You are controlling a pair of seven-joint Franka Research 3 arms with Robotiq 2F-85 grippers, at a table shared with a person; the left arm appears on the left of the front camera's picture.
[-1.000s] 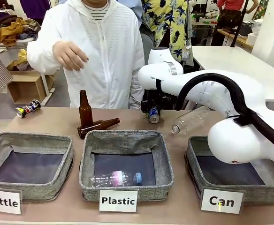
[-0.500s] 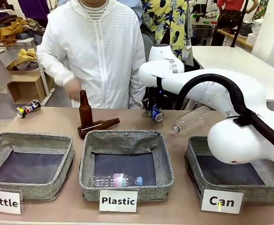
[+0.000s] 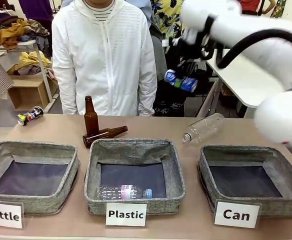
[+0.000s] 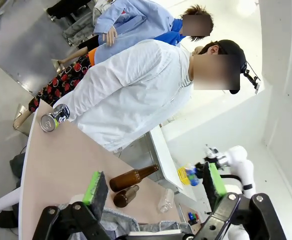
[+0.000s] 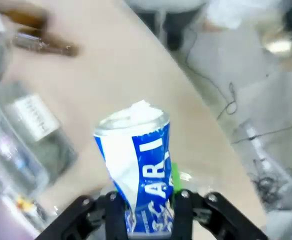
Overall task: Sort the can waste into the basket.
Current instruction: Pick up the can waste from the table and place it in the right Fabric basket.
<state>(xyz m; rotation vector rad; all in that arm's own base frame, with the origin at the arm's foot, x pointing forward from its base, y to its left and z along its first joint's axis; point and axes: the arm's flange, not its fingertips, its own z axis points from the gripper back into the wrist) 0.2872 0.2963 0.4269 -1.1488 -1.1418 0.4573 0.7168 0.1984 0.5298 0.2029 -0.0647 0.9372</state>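
Observation:
High above the table's far side, my right gripper (image 3: 183,80) is shut on the blue can (image 3: 181,81), which lies sideways in the air. The right wrist view shows the same blue can (image 5: 138,172) with white lettering, dented, clamped between the fingers of my right gripper (image 5: 145,200). The black can (image 3: 30,116) lies on its side at the far left of the table, and shows as the black can (image 4: 54,118) in the left wrist view. The "Can" basket (image 3: 221,152) stands at the front right with nothing in it. My left gripper (image 4: 153,182) is open, holding nothing.
A "Plastic" bin (image 3: 172,175) in the middle holds a clear bottle (image 3: 124,191). A "Bottle" bin (image 3: 66,170) is at the left. Two brown bottles (image 3: 98,129) stand and lie behind the bins. A clear plastic bottle (image 3: 203,127) lies behind the "Can" basket. A person (image 3: 106,50) stands across the table.
My right arm has lifted the blue can from the table's far edge high into the air and to the right. The person's hand has dropped to their side.

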